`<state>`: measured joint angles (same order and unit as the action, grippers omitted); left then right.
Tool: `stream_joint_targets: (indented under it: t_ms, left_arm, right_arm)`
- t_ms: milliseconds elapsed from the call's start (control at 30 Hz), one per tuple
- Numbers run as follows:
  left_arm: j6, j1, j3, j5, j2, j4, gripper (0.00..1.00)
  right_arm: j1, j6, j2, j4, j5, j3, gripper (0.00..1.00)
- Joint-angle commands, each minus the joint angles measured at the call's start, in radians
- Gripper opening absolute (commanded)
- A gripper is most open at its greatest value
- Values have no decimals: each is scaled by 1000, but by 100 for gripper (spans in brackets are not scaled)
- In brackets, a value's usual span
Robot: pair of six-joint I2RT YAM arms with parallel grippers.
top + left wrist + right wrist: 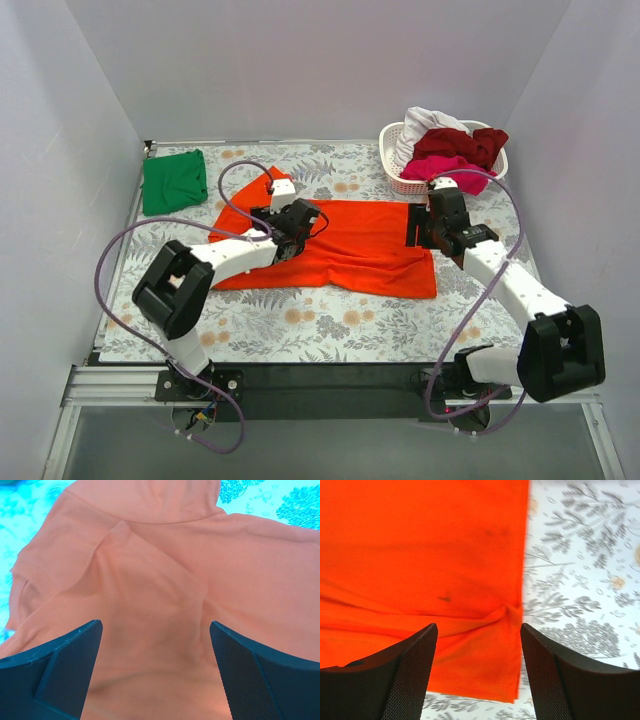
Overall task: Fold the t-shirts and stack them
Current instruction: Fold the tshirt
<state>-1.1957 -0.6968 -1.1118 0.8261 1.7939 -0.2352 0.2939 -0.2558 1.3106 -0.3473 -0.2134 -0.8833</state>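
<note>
The orange shirt (350, 250) is spread flat on the table (300, 322). The left gripper (155, 627) is held over its rumpled left end, fingers (60, 670) parted wide, nothing gripped. The right gripper (477, 627) is poised at the opposite hem corner, open less wide, with a small pucker of cloth just ahead. Further back, a folded green shirt (174, 182) is laid far left. A white shirt (425, 125), a dark red shirt (460, 145) and a pink shirt (445, 168) are heaped in the basket (400, 184) far right.
</note>
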Motion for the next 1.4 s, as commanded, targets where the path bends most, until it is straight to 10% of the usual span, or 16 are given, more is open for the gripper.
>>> stream_joint_targets:
  t_ms: [0, 367, 1367]
  left_arm:
    - [-74, -10, 85, -5, -152, -1, 82]
    - [-159, -1, 178, -47, -131, -47, 85]
    - [-166, 149, 357, -163, -191, -21, 86]
  right_arm:
    - [85, -13, -62, 25, 31, 39, 62]
    - [401, -89, 130, 131, 39, -11, 63]
    - [677, -267, 346, 104, -98, 110, 63]
